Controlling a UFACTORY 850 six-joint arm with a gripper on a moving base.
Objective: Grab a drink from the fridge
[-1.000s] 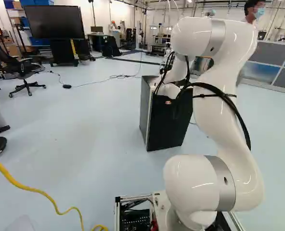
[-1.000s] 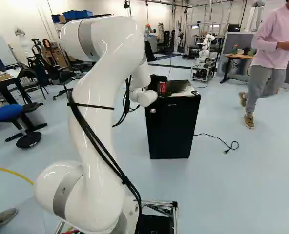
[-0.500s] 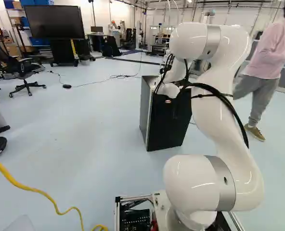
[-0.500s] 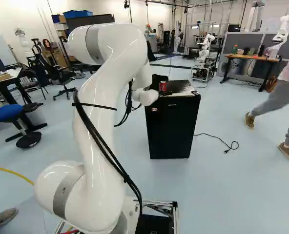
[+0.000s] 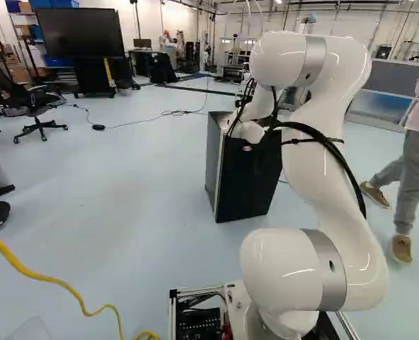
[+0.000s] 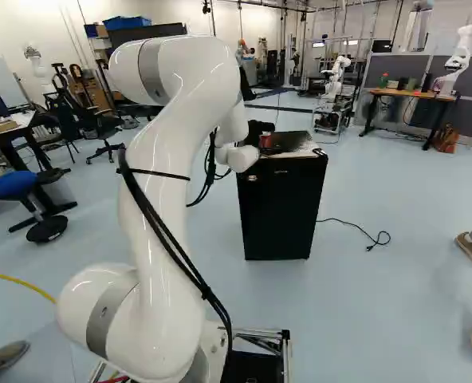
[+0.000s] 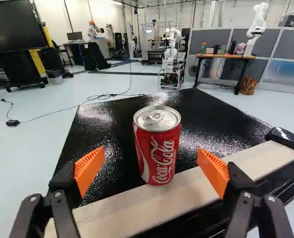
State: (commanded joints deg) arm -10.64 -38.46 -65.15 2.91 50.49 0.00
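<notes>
My gripper (image 6: 257, 129) shows as a dark shape over the black fridge (image 6: 279, 211) in the right base view, partly behind my white arm. A red soda can (image 6: 265, 140) is beside it. In the wrist view the gripper (image 7: 151, 169) stands open, one orange pad (image 7: 89, 169) and the other (image 7: 214, 171) on either side of the upright can (image 7: 158, 151), slightly short of it. Neither pad touches the can. It rests at the near edge of the fridge's glossy top (image 7: 112, 129), on a pale strip. The fridge door looks shut.
A black fitting (image 7: 286, 139) sticks up at the fridge top's near corner. A power cable (image 6: 355, 231) lies on the floor beside the fridge. Another robot (image 7: 257, 27) stands on a wooden table (image 7: 226, 56) farther back. A yellow hose (image 5: 47, 280) runs left of the base.
Early in this span my arm has reached a little farther forward, toward the can; since half a second ago it has hardly shifted. The base and fridge have stayed put.
</notes>
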